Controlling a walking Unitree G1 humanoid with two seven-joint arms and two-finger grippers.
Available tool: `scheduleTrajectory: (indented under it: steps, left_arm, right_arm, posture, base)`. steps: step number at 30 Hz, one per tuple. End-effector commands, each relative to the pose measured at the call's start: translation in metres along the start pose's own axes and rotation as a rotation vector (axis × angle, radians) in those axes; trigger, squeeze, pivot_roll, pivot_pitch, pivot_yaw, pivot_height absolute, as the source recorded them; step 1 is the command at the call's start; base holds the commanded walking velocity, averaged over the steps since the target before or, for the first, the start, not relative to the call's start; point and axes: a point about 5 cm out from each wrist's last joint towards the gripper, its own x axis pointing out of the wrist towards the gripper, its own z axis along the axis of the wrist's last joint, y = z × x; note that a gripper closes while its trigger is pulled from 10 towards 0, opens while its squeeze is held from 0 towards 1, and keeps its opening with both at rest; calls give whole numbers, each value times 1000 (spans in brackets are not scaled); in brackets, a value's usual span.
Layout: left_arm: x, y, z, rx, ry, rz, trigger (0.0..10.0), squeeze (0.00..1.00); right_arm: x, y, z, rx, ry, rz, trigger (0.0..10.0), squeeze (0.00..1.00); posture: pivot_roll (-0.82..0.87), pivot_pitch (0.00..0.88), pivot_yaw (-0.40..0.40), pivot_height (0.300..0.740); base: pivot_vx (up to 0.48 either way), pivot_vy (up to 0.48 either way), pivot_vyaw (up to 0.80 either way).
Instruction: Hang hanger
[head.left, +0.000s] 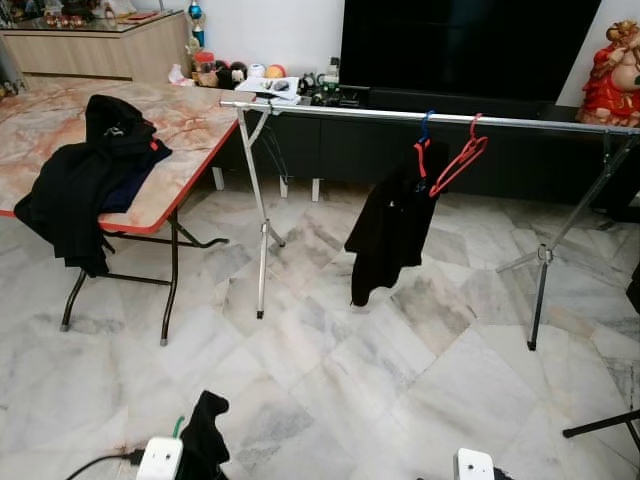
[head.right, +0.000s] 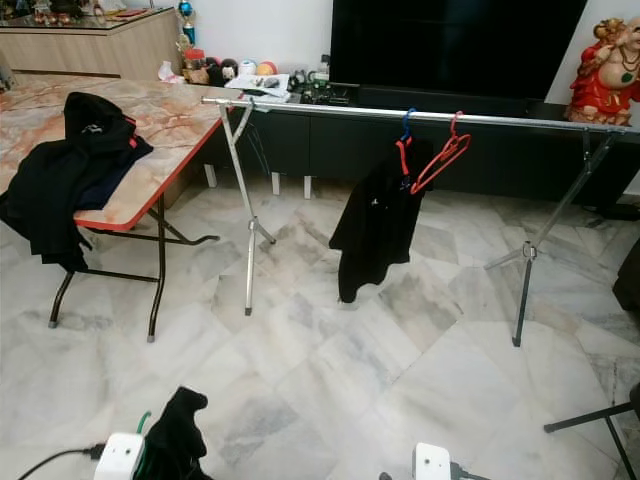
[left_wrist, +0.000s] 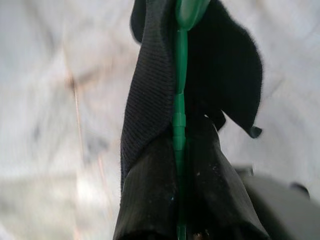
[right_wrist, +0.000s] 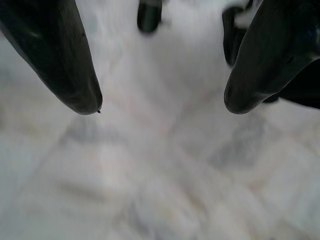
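My left gripper (left_wrist: 179, 155) is shut on a green hanger (left_wrist: 180, 80) with a black garment (left_wrist: 227, 75) draped over it, held low near the floor; in the left eye view a bit of green (head.left: 178, 427) pokes out to the left of the dark cloth (head.left: 205, 440). My right gripper (right_wrist: 162, 102) hangs open over the marble floor with nothing between its fingers. Ahead stands a silver clothes rail (head.left: 350, 111). On it hang a black garment (head.left: 388, 235) on a blue hanger (head.left: 427, 125) and a bare red hanger (head.left: 458, 158).
A folding table (head.left: 190, 125) at the left carries a black jacket (head.left: 85, 175) that droops over its edge. The rail's legs (head.left: 262, 235) (head.left: 540, 270) stand on the floor. A dark TV unit (head.left: 450, 60) and a red statue (head.left: 612, 75) line the back wall.
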Motion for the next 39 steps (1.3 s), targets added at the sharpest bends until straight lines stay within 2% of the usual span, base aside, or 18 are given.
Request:
scheduleTrajectory:
  steps: [1,3,4,5,9,10,11,12,13,16,17,19,22,23,26,29,34,39]
  left_arm:
    - [4,3,29,39,-107,-21,10000,0]
    - [8,-3,60,84,-182,-83,10000,0]
    - [8,-3,60,84,-182,-83,10000,0]
    - [10,-9,83,105,-236,-140,10000,0]
    - [10,-20,116,152,-301,-220,10000,0]
    - [10,-24,129,153,-327,-251,10000,0]
    - [9,-27,139,151,-345,-278,10000,0]
    - [9,-27,139,151,-345,-278,10000,0]
    - [8,-32,150,156,-358,-316,10000,0]
    - [5,-41,168,182,-370,-369,10000,0]
    - [2,-48,182,191,-395,-408,10000,0]
    - [-1,-54,192,204,-412,-436,10000,0]
    - [-8,-68,210,244,-408,-502,10000,0]
    - [-10,-72,213,246,-397,-522,10000,0]
    - [-17,-82,225,247,-366,-566,10000,0]
    - [-25,-90,233,255,-354,-619,10000,0]
    - [-46,-111,246,247,-365,-741,10000,0]
    - [-73,-130,257,237,-387,-845,10000,0]
  right_arm:
    - [2,1,20,4,-78,9,10000,0]
    - [5,10,50,24,-180,75,10000,0]
    - [5,10,50,24,-180,75,10000,0]
    - [5,23,75,11,-254,180,10000,0]
    - [1,47,105,-46,-344,377,10000,0]
    - [-1,55,114,-68,-370,471,10000,0]
    - [-4,62,119,-101,-383,556,10000,0]
    - [-4,62,119,-101,-383,556,10000,0]
    - [-8,70,122,-171,-383,664,10000,0]
    - [-14,79,123,-262,-368,823,10000,0]
    - [-16,81,120,-304,-346,892,10000,0]
    - [-18,83,118,-348,-333,940,10000,0]
    - [-18,84,121,-393,-364,904,10000,0]
    - [-18,85,122,-375,-373,888,10000,0]
    - [-19,88,119,-335,-354,943,10000,0]
    - [-20,90,114,-360,-342,969,10000,0]
    - [-17,89,112,-383,-369,882,10000,0]
    - [-13,82,114,-317,-453,704,10000,0]
  posture:
    - [164,0,-14,740]
    - [168,0,-15,740]
    - [168,0,-15,740]
    - [168,0,-15,740]
    - [164,0,-21,740]
    - [164,0,-21,740]
    - [160,0,-22,740]
    - [160,0,-22,740]
    - [158,0,-22,740]
    - [158,0,-24,740]
    - [159,0,-25,740]
    - [159,0,-25,740]
    - [156,0,-26,740]
    - [157,0,-24,740]
    - [162,0,-21,740]
    - [168,0,-24,740]
    - [159,4,-27,740]
    - [164,7,-30,740]
  base:
    - [0,0,0]
    - [0,0,0]
    - [0,0,0]
    - [0,0,0]
    - [0,0,0]
    - [0,0,0]
    - [0,0,0]
    - [0,0,0]
    - [0,0,0]
    - [0,0,0]
    - [0,0,0]
    - [0,0,0]
    - [0,0,0]
    - [0,0,0]
    - [0,0,0]
    - [0,0,0]
    - [0,0,0]
    - [0,0,0]
